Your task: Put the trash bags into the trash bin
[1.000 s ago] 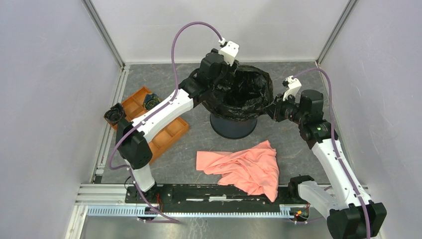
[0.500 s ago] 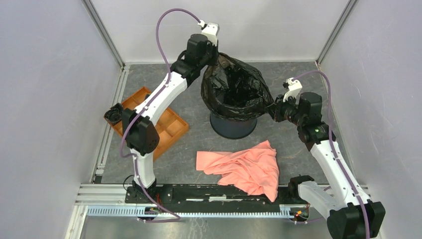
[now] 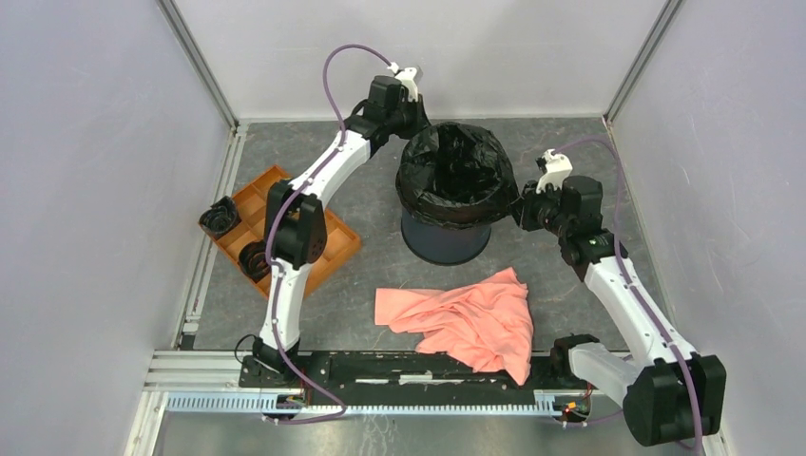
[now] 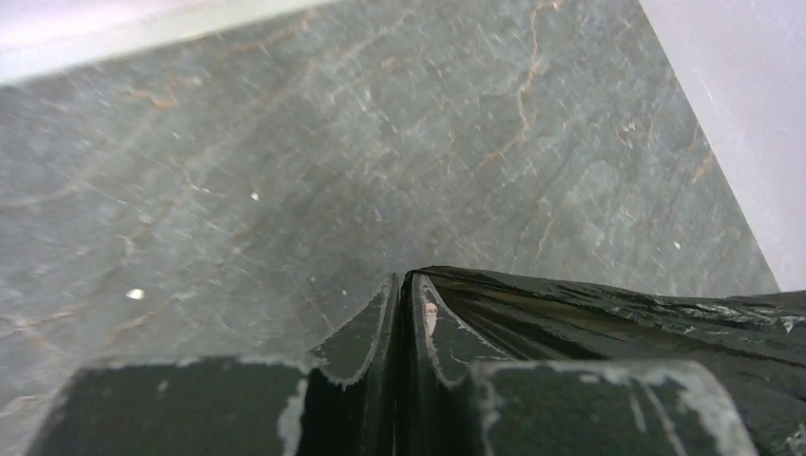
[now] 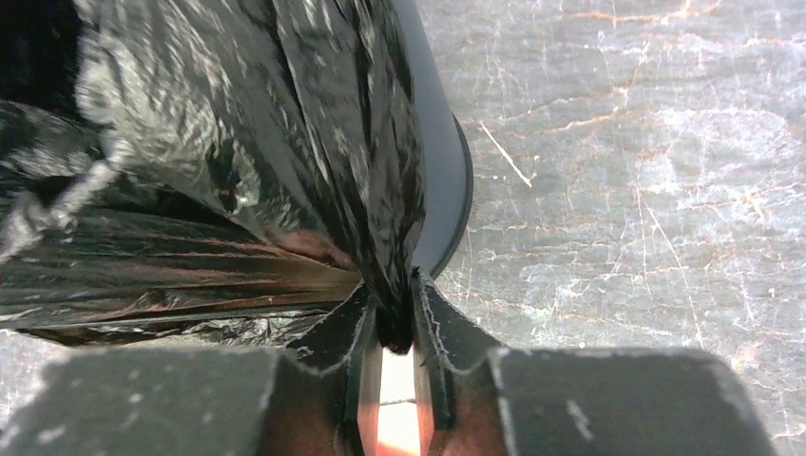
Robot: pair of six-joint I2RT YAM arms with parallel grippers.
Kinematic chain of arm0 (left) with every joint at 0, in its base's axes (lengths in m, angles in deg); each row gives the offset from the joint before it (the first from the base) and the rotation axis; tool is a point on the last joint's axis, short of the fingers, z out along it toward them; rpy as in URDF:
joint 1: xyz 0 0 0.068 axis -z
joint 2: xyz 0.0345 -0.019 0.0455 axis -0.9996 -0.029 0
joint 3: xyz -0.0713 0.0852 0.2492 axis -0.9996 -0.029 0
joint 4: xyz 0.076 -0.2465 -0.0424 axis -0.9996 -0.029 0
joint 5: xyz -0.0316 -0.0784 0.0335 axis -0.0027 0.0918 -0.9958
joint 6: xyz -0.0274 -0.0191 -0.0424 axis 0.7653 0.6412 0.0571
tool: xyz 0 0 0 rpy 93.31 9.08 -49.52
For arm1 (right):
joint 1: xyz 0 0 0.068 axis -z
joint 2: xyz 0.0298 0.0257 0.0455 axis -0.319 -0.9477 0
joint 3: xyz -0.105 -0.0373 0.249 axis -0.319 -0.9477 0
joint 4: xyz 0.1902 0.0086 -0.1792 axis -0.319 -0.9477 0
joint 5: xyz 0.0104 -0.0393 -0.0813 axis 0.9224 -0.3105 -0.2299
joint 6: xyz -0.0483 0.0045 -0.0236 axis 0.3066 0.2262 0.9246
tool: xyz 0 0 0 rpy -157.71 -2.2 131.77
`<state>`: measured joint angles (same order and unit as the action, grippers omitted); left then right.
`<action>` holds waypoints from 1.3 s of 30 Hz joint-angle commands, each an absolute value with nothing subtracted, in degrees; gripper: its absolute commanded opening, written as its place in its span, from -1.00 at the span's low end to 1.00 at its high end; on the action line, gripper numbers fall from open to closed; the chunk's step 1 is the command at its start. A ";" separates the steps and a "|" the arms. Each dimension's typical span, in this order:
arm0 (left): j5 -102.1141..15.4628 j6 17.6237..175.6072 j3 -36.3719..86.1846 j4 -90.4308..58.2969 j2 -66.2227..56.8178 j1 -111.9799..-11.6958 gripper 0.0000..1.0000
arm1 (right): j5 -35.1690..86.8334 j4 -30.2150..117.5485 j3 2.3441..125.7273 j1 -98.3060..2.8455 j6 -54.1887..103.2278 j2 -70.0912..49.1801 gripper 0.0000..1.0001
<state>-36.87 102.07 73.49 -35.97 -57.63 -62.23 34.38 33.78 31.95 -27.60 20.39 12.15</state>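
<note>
The left gripper's (image 4: pixel 404 285) fingers were pressed together with barely a slit between them. In the left wrist view the edge of the trash bag (image 3: pixel 456 171) ran off from their tips toward the lower right of the frame, so they appeared to pinch that edge. The right gripper's (image 5: pixel 392 306) fingers were clamped on a gathered fold of the same glossy black film, with the wrinkled plastic fanning up and to the left from the pinch. Just beside that fold, the dark smooth wall of the trash bin (image 5: pixel 439 142) curved down the middle of the right wrist view.

In the top view, the bag sat in the bin at the upper centre of the frame. Its mouth was open and its film was draped over the rim and partway down the outside. The bin stood upright on the grey veined table (image 3: pixel 570 142). The left gripper met the bag at the bin's upper-left rim and the right gripper met it at the right rim, so the two grips lay on roughly opposite sides.

The left arm (image 3: pixel 323 180) stretched from the lower left up to the bin, and the right arm (image 3: pixel 618 285) rose from the lower right. Below the bin, apart from it, lay a crumpled salmon-pink cloth (image 3: pixel 466 318). An orange compartmented tray (image 3: pixel 328 249) sat at the left, partly under the left arm.
</note>
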 commanded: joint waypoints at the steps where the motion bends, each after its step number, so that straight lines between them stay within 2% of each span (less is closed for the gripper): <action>1: -29.78 107.96 73.03 -35.37 -58.94 -63.05 -0.69 | 33.32 38.14 29.19 -27.69 19.23 11.35 -0.53; 9: -24.67 112.88 66.92 -33.55 -58.24 -64.25 -0.68 | 37.01 39.07 26.06 -27.69 18.41 10.87 -0.25; 16: -24.05 114.30 60.86 -32.46 -54.21 -64.43 -0.67 | 33.24 29.00 31.74 -27.68 21.83 17.97 0.26; 19: -24.34 113.59 59.82 -34.05 -52.87 -64.73 -0.60 | 32.50 26.44 35.22 -27.75 22.01 20.23 0.44; 21: -25.26 111.79 60.74 -37.71 -51.45 -65.48 -0.40 | 31.66 24.45 38.70 -27.67 22.91 20.55 0.50; 25: -30.53 108.59 59.46 -42.03 -44.43 -68.56 0.24 | 29.89 22.87 43.58 -27.78 24.61 20.62 0.58; 28: -35.85 106.57 57.24 -44.12 -37.69 -70.97 0.51 | 30.27 24.03 43.66 -27.67 24.08 19.93 0.61; 33: -40.03 106.67 49.94 -45.58 -26.39 -74.03 0.71 | 34.79 27.13 41.01 -27.72 21.34 18.80 0.60; 36: -38.50 109.97 39.87 -43.32 -17.59 -74.45 0.73 | 36.19 27.49 39.64 -27.70 21.26 19.15 0.54; 39: -31.33 116.09 26.06 -36.57 -9.56 -74.61 0.68 | 35.16 27.34 38.15 -27.68 22.25 19.81 0.43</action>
